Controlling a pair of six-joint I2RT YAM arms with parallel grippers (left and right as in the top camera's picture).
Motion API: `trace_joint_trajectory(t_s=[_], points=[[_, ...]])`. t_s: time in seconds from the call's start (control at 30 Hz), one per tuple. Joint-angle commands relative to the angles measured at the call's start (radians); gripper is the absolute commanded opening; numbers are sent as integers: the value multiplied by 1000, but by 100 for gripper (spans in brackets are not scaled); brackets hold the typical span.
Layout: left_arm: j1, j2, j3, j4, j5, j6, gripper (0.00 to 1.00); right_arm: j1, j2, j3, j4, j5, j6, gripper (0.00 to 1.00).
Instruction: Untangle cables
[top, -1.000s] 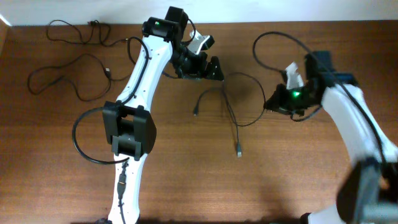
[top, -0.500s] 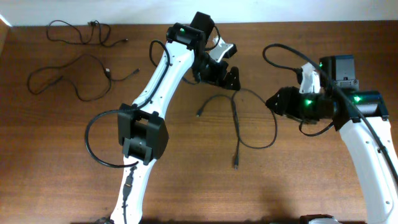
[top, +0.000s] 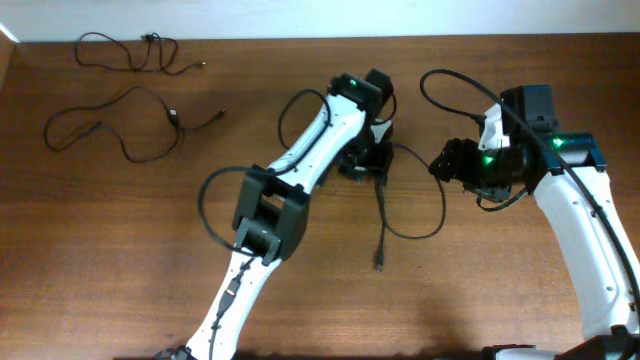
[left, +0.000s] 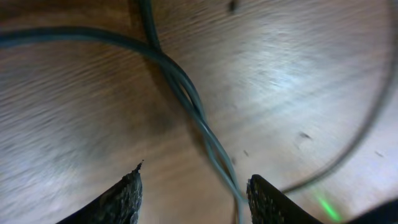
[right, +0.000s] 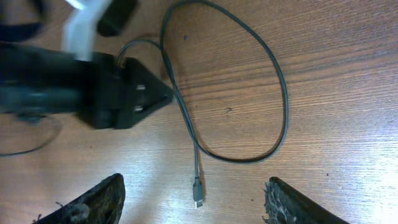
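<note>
Surface: a brown wooden table (top: 120, 260), with a strip of white wall (top: 450, 15) along its far edge
Centre cable: the centre cable (top: 381, 225) lies mid-table between the two grippers, in one wide loop with a straight tail ending in a small plug (top: 380, 266)
Other cables: the top-left cable (top: 130, 52) and the left cable (top: 130, 150) lie as loose wavy strands, well apart from the arms
Left gripper: the left gripper (left: 193, 186) is low over the loop's far-left end (two strands cross there), fingers spread and holding nothing
Right gripper: the right gripper (right: 193, 205) hangs above the loop's right side, fingers wide apart and empty, with the plug in view between them
</note>
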Motion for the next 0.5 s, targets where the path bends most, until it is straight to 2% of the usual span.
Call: trace_joint_trajectory(t_s=[0.0,0.1,0.13,0.23,0.27,0.37,0.47], points=[[-27,67,0,21,-10,-65,56,2,4,3,-3,17,8,72],[-31,67,0,69,5,-65,52,2,4,3,-3,17,8,72],[-31,67,0,75,5,-65,45,2,4,3,-3,17,8,72],[-31,67,0,79,-28,-65,15,2,4,3,-3,17,8,72],[-31,67,0,80,-43,-65,0,2,4,3,-3,17,8,72],[-27,64,16,63,-44,-64,0,2,4,3,-3,21,8,72],[-8,44,122,-46,-35,-21,0,2,5,3,-2,28,8,72]])
